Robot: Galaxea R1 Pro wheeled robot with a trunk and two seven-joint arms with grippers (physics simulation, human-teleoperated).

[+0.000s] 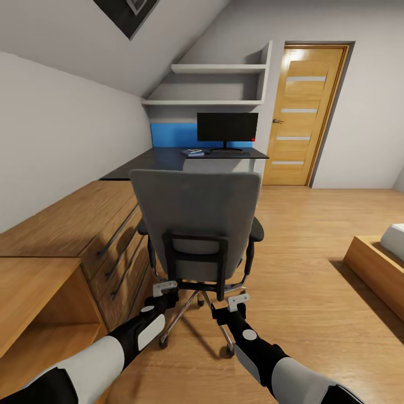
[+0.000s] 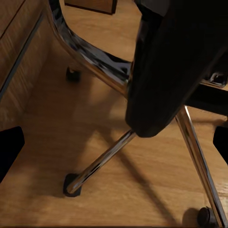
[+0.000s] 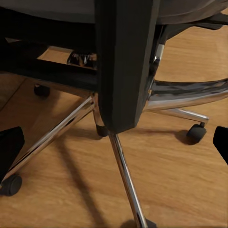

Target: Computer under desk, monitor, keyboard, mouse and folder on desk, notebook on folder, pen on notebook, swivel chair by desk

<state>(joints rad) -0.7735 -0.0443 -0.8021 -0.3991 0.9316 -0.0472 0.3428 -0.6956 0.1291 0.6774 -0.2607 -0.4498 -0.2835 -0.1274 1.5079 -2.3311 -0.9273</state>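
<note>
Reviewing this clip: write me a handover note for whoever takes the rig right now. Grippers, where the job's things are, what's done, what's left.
Left gripper and right gripper: both open, empty, low behind the grey padded swivel chair with its chrome caster base.
The chair stands short of the glossy black desk, its back toward the robot, beside the light wood drawer chest.
The black flat monitor stands on the desk; small flat items lie beside it, too far off to identify.
Done: monitor on desk.
Left: bring the chair up to the desk; check the other items closer up.
</note>
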